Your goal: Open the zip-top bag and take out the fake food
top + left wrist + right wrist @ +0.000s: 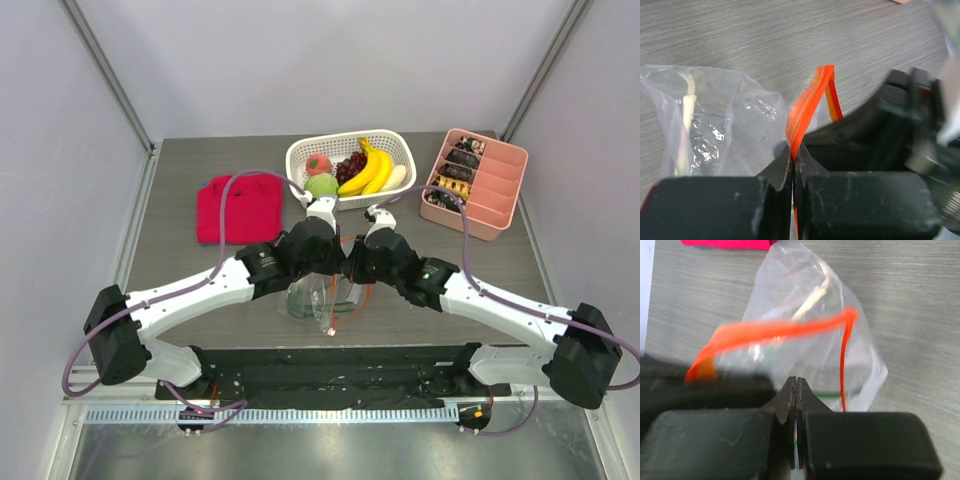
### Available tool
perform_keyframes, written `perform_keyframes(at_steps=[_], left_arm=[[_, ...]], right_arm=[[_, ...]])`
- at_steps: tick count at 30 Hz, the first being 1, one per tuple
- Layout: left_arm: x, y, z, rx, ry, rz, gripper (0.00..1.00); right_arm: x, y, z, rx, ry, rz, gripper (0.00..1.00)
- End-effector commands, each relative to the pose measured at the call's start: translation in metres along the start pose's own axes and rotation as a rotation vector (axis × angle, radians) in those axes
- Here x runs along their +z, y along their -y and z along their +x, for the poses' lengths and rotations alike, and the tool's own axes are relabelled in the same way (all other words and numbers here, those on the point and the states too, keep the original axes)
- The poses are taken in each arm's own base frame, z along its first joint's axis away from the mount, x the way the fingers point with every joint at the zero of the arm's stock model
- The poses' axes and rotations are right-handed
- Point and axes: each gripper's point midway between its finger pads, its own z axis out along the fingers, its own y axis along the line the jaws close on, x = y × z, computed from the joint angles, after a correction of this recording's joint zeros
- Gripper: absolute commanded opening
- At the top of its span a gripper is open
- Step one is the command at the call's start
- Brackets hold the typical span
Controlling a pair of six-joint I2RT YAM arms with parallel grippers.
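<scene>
- At the middle of the surface (170, 220), just ahead of the arm bases, the bag (312, 300) sits crumpled under both wrists, which bend down over it side by side.
- Left gripper (792, 161) is clamped tight on the bag's orange strip (809, 102), which rises from between its fingertips in a narrow loop.
- Right gripper (796, 385) is closed too, tips together against the clear plastic just below the strip (whether any film is pinched there I cannot tell).
- Inside the bag a pale stalk-like piece (687, 112) shows through the plastic.
- At the back, the basket (404, 150) holds bananas (368, 170), grapes (350, 163), a green piece (321, 185), a pink-red fruit (318, 164) and a white piece (397, 177).
- A pink tray (495, 185) stands right of the basket; a red cloth (240, 207) lies to its left.
</scene>
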Motion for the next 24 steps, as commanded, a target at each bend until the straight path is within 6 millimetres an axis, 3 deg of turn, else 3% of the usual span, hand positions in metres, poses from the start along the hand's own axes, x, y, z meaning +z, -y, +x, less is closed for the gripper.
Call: perform_keyframes(at_steps=[1, 4, 7, 9, 11, 12, 14, 15, 17, 18, 19, 21, 23, 24], left_arm=[[-0.017, 0.034, -0.026, -0.05, 0.066, 0.125, 0.0], [-0.017, 0.047, -0.023, -0.042, 0.049, 0.196, 0.05], [-0.022, 0.051, -0.023, -0.03, 0.064, 0.237, 0.3], [-0.029, 0.038, -0.028, -0.022, 0.09, 0.187, 0.43], [-0.031, 0.015, -0.025, -0.016, 0.102, 0.113, 0.5], [-0.04, 0.003, -0.032, -0.03, 0.133, 0.083, 0.52], [-0.043, -0.026, -0.035, -0.086, 0.153, 0.02, 0.53], [-0.04, -0.042, -0.024, -0.098, 0.141, -0.005, 0.53], [-0.049, -0.065, -0.032, -0.16, 0.183, -0.037, 0.53], [-0.046, -0.079, -0.021, -0.168, 0.166, -0.067, 0.52], [-0.051, -0.092, -0.022, -0.185, 0.18, -0.097, 0.51], [-0.049, -0.124, -0.013, -0.231, 0.173, -0.193, 0.42], [-0.049, -0.144, -0.005, -0.25, 0.172, -0.262, 0.38], [-0.048, -0.155, -0.003, -0.275, 0.177, -0.304, 0.31]], right_arm=[[0.016, -0.023, -0.026, 0.06, 0.115, -0.095, 0.01], [0.028, -0.022, -0.026, 0.082, 0.134, -0.115, 0.02], [0.033, -0.017, -0.025, 0.085, 0.154, -0.124, 0.02], [0.034, -0.007, -0.026, 0.095, 0.172, -0.094, 0.02], [0.035, 0.006, -0.026, 0.11, 0.175, -0.086, 0.02], [0.035, 0.001, -0.027, 0.119, 0.169, -0.133, 0.02], [0.039, 0.005, -0.024, 0.117, 0.148, -0.161, 0.03], [0.04, 0.0, -0.022, 0.103, 0.133, -0.201, 0.02], [0.041, -0.007, -0.015, 0.06, 0.098, -0.243, 0.03], [0.045, -0.007, -0.013, 0.056, 0.088, -0.246, 0.03], [0.046, -0.007, -0.011, 0.054, 0.08, -0.253, 0.03], [0.049, -0.006, -0.009, 0.055, 0.078, -0.252, 0.03], [0.051, -0.002, -0.004, 0.062, 0.067, -0.25, 0.03], [0.053, -0.001, -0.005, 0.07, 0.074, -0.252, 0.03]])
